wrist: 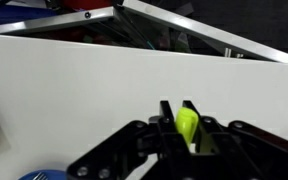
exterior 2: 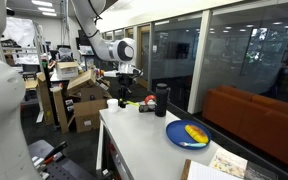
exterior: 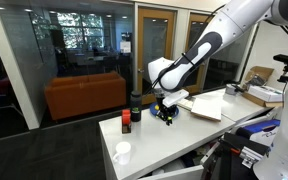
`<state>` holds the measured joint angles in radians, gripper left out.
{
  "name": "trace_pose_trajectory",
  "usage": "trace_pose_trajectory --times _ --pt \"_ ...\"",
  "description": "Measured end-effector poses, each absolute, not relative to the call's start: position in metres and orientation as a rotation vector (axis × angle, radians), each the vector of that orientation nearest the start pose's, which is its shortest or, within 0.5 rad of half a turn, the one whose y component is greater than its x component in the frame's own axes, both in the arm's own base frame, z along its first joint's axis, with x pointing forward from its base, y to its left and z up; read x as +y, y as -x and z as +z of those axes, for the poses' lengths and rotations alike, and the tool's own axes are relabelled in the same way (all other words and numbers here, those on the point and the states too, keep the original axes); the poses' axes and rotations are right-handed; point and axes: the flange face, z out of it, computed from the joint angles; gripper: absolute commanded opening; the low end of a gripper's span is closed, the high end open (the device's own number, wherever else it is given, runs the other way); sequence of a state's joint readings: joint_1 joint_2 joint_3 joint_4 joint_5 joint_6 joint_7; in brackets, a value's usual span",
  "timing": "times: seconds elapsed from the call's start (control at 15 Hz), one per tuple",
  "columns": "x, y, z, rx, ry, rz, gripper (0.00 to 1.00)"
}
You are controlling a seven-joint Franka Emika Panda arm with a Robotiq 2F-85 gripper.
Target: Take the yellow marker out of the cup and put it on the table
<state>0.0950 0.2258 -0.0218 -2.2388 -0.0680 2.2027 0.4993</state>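
1. Wrist view: the yellow marker [wrist: 187, 126] sits pinched between the two fingers of the gripper [wrist: 178, 108], which is clamped on it. There is one marker, and it is already out of the cup and held above the table [exterior: 171, 135], probably so it can be lowered and laid down.
2. One cup [exterior: 122, 152] stands upright near the table's end in an exterior view, well apart from the gripper. It is too small to tell what is inside.
3. One white table top lies under the marker, and that bare stretch looks a fair spot to release.
4. Farther out stand one dark bottle [exterior: 136, 105] and one red-orange item [exterior: 126, 124] just beside it.
5. One blue plate [exterior 2: 172, 135] holds one rounder yellow object [exterior 2: 195, 133]. It plays no part in the task.
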Motion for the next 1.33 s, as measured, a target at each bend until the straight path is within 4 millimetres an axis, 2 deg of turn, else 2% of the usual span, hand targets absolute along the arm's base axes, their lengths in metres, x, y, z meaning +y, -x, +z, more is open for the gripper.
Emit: trace_pose_trajectory --times 0.33,0.67,1.33 --pt "0.050 -0.501 0.227 0.542 3.206 0.318 0.04" --pt "0.052 -0.501 0.200 0.529 3.204 0.292 0.04" --pt "0.030 -0.545 0.144 0.593 3.212 0.281 0.04"
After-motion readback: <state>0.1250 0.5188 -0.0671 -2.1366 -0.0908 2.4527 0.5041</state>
